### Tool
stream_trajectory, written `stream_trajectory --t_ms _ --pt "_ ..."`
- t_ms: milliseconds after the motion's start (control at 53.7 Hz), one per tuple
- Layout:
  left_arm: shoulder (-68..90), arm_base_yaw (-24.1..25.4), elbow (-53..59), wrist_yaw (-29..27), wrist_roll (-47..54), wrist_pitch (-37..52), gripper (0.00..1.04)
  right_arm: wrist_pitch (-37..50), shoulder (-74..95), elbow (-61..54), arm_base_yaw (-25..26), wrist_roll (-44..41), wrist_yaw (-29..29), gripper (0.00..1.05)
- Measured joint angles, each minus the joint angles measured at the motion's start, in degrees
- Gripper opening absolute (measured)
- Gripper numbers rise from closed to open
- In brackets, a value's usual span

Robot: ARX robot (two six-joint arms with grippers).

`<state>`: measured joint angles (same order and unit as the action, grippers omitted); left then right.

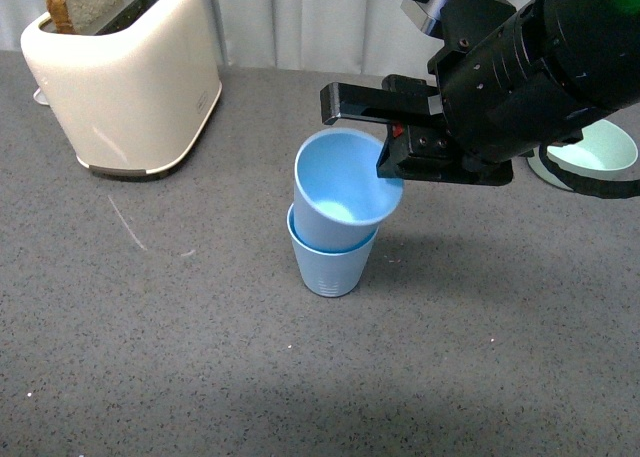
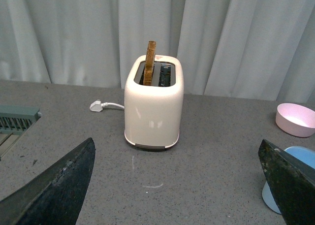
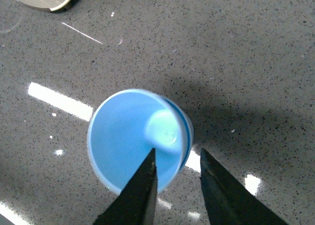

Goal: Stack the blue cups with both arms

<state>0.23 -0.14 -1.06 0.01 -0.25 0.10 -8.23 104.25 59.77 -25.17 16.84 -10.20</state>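
Ahead of the left gripper [image 2: 176, 144], fingers spread wide and empty, stands the cream toaster [image 2: 152, 107] on the grey table [image 2: 221, 141]. Right gripper [image 1: 358, 135]: fingers partly apart, straddling the rim wall of the upper blue cup [image 1: 340, 177], one inside, one outside, not pinching. That cup leans, nested in the lower blue cup [image 1: 330, 272] beneath the gripper. Green bowl [image 1: 600, 152] behind the right gripper; pink bowl [image 2: 295, 119] past the left one.
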Motion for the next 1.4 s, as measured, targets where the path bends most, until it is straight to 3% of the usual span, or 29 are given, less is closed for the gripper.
stream_trajectory --t_ms 112,298,335,447,502,558,614,726,837,1396 --pt "0.00 0.00 0.00 0.00 0.00 0.00 0.98 0.85 -0.28 0.07 0.07 1.07 0.22 0.42" --pt "0.00 0.00 0.00 0.00 -0.02 0.00 0.98 2.27 -4.59 -0.37 0.87 1.40 3.45 0.83" --pt "0.00 0.00 0.00 0.00 0.00 0.00 0.98 3.91 -4.59 -0.92 0.76 0.85 5.22 0.86" --pt "0.02 0.00 0.00 0.17 0.00 0.00 0.98 32.72 -4.52 -12.26 0.48 -6.80 24.11 0.72" --pt "0.00 0.00 0.00 -0.02 -0.02 -0.02 0.98 48.15 -5.14 -19.74 1.46 -10.97 29.55 0.63" --pt "0.00 0.00 0.00 -0.17 0.00 -0.07 0.98 62.07 -8.04 -27.17 3.61 -13.53 30.51 0.52" --pt "0.00 0.00 0.00 -0.15 0.00 -0.07 0.98 69.88 -12.79 -31.91 5.79 -15.10 29.29 0.40" --pt "0.00 0.00 0.00 -0.02 0.00 -0.07 0.98 75.01 -18.27 -38.84 9.03 -16.11 26.29 0.19" --pt "0.00 0.00 0.00 -0.02 0.00 -0.07 0.98 74.60 -20.94 -44.41 11.37 -16.70 23.85 0.00" --pt "0.00 0.00 0.00 -0.04 0.00 -0.07 0.98 63.04 -44.30 -55.67 18.84 -16.83 16.28 0.01"
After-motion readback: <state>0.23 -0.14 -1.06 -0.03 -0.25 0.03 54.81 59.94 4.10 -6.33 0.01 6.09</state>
